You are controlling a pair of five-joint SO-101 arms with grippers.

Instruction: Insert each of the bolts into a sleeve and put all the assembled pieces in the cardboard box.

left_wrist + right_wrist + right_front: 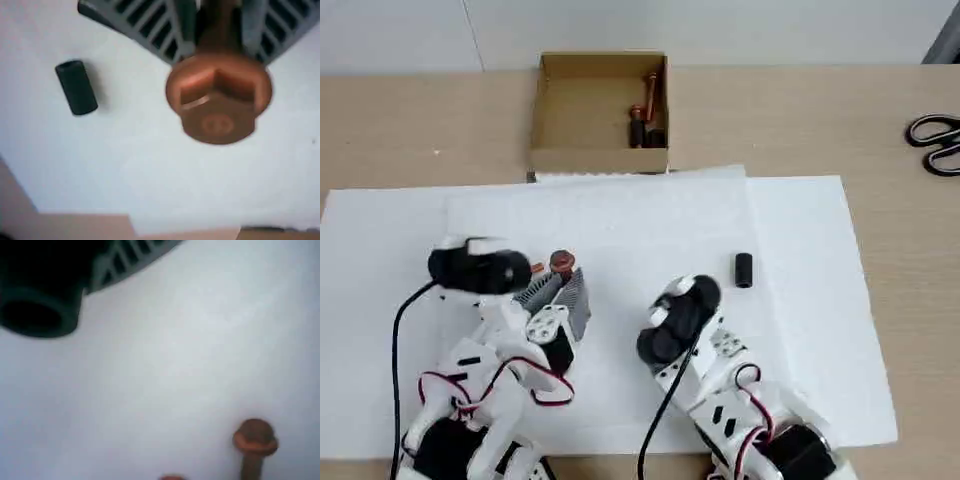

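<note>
Held for mating.
A bolt (218,95) is clamped by the left gripper (218,30), a sleeve (40,310) by the right gripper (67,275), for joining.

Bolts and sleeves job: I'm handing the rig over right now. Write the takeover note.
Left gripper shut on a bolt over the white sheet.
Right gripper appears shut on a sleeve.
Done: assembled pieces lie in the cardboard box.
Left: join the held pair and box it; a loose sleeve lies on the sheet near the right arm.
</note>
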